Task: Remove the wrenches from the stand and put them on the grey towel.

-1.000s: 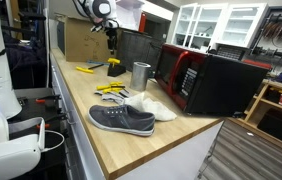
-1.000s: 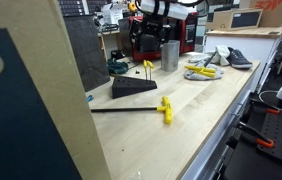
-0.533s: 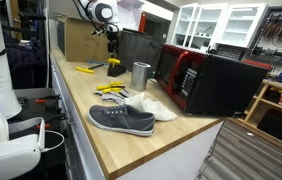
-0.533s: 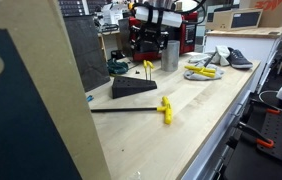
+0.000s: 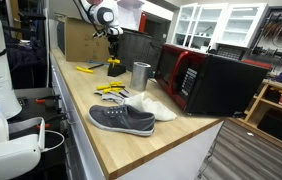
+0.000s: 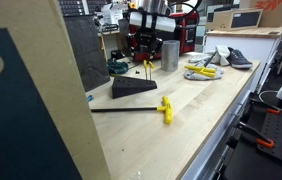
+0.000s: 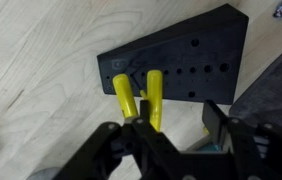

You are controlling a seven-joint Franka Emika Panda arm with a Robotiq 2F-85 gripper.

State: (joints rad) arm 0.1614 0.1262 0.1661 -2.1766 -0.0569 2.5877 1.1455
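The black stand shows in the wrist view (image 7: pixel 176 55) and in both exterior views (image 6: pixel 133 88) (image 5: pixel 114 68). Two yellow-handled wrenches (image 7: pixel 126 95) (image 7: pixel 154 100) stick out of its holes, and they also show in an exterior view (image 6: pixel 147 66). My gripper (image 7: pixel 178 118) hangs open right over the stand, with one yellow handle just inside its left finger. It also shows in both exterior views (image 6: pixel 146 52) (image 5: pixel 111 45). The grey towel (image 6: pixel 193 77) holds other yellow tools (image 6: pixel 203 72). A further yellow wrench (image 6: pixel 165 108) lies on the bench.
A steel cup (image 6: pixel 170 55) stands just behind the stand. A grey shoe (image 5: pixel 121 119) and a white cloth (image 5: pixel 153 106) lie on the wooden bench. A red and black microwave (image 5: pixel 206 80) sits at the back. A cardboard box (image 5: pixel 81 40) stands near the arm.
My gripper has come down toward the stand and its yellow wrenches. Nothing on the bench has moved.
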